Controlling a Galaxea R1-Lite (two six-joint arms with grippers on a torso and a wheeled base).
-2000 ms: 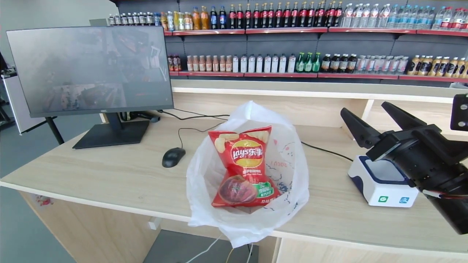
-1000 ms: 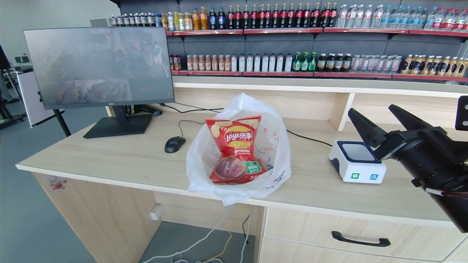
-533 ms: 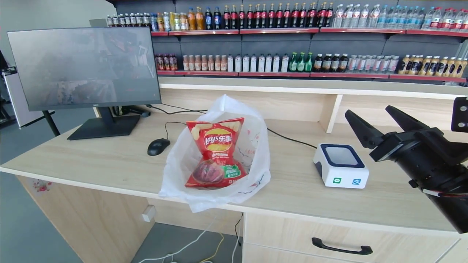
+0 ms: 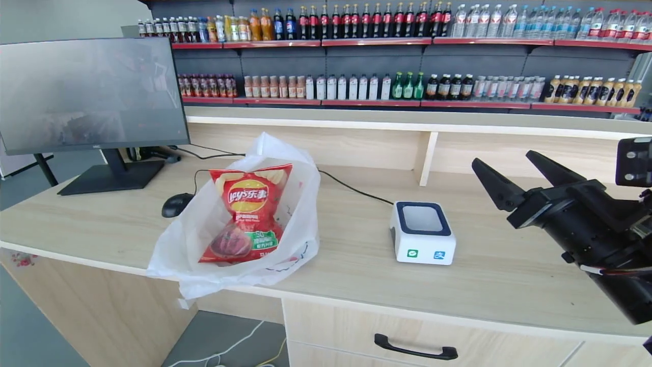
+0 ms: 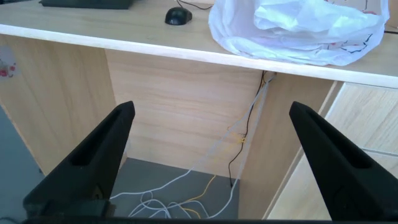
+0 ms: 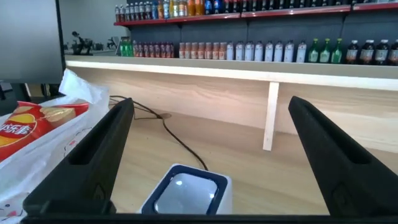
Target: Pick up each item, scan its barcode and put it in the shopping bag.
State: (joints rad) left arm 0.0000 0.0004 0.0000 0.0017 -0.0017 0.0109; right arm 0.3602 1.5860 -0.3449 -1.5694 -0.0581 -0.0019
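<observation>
The monitor (image 4: 91, 94) is being cut off by the head view's left edge. In the right wrist view, the chips bag (image 6: 25, 127) and the scanner (image 6: 186, 193) are being clipped by the picture's edges.

Wooden counter (image 4: 509, 275) — monitor (image 4: 86, 94), mouse (image 4: 177, 204), shopping bag (image 4: 305, 214), scanner (image 4: 423, 239)

We see bright, even light: faint soft shadows beside the shopping bag (image 4: 183, 250) and scanner (image 4: 423, 239) on the desk (image 4: 509, 275), dull reflections across the monitor (image 4: 91, 92), and shelves (image 4: 407, 103) bowing toward the edges.
</observation>
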